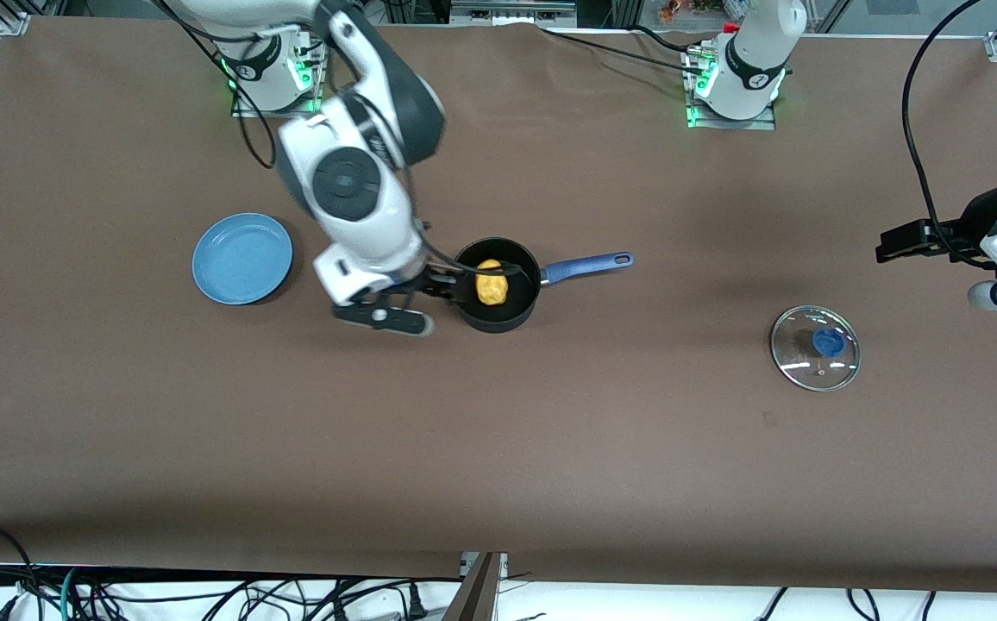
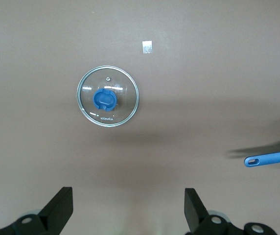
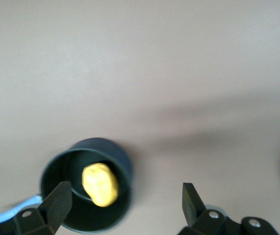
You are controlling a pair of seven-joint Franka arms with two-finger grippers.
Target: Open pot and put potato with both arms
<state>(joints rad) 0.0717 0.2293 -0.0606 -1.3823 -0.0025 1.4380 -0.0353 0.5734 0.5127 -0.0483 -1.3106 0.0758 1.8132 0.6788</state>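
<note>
The black pot (image 1: 516,315) stands uncovered mid-table, its blue handle (image 1: 589,265) pointing toward the left arm's end. The yellow potato (image 1: 492,282) lies inside it. My right gripper (image 1: 451,289) is open and empty, well above the pot's rim on the side toward the right arm's end. In the right wrist view the potato (image 3: 100,184) sits in the pot (image 3: 96,143), apart from the open gripper (image 3: 126,196). The glass lid (image 1: 815,348) with its blue knob lies flat on the table. My left gripper (image 1: 891,243) is open and empty, up over the table beside the lid (image 2: 108,96).
A flat blue plate (image 1: 242,258) lies toward the right arm's end of the table. A small white tag (image 2: 148,47) lies on the brown cloth near the lid. The pot handle's tip (image 2: 272,157) shows in the left wrist view.
</note>
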